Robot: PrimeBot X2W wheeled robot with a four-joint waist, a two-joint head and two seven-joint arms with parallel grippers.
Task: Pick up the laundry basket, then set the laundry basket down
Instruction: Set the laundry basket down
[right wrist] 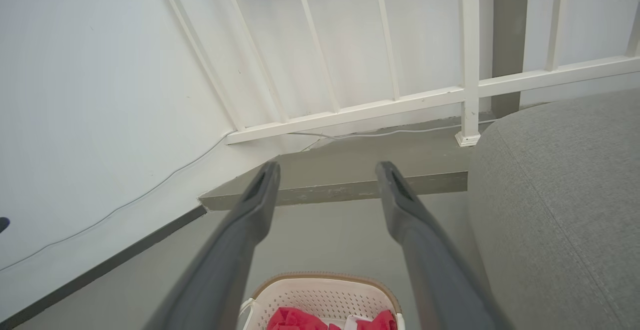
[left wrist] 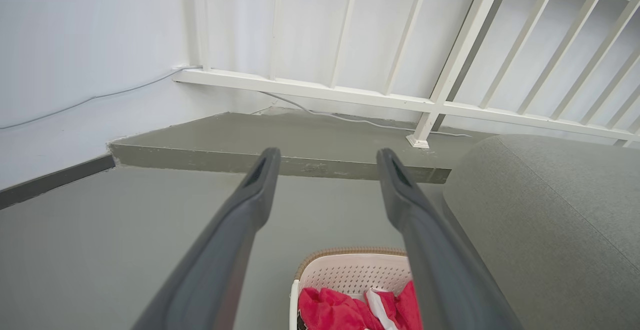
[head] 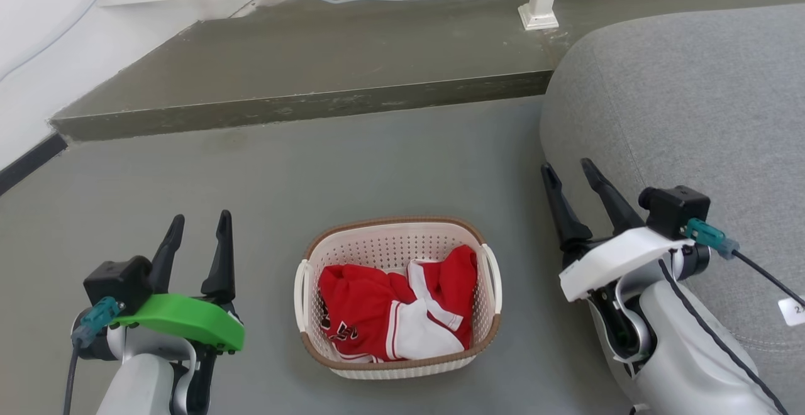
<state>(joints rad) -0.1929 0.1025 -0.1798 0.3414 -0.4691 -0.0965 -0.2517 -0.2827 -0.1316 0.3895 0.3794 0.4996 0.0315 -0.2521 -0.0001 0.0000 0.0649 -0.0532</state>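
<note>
The laundry basket (head: 377, 248) sits on the grey floor between my two arms, cream-white with perforated walls, a brown rim and white side handles. Red and white clothes (head: 396, 308) lie inside it. My left gripper (head: 200, 229) stands open to the basket's left, well apart from it. My right gripper (head: 570, 177) is open to the basket's right, close to the sofa, holding nothing. The left wrist view catches the basket (left wrist: 350, 272) low between the open fingers of the left gripper (left wrist: 327, 162). The right wrist view has the basket (right wrist: 320, 295) at the bottom edge, below the open right gripper (right wrist: 327, 172).
A grey sofa (head: 692, 100) bulges in at the right, next to my right arm. A raised concrete step (head: 302, 104) crosses the floor behind the basket, with a white railing (head: 541, 0) and a cable on it. A white wall (head: 31, 56) closes the left side.
</note>
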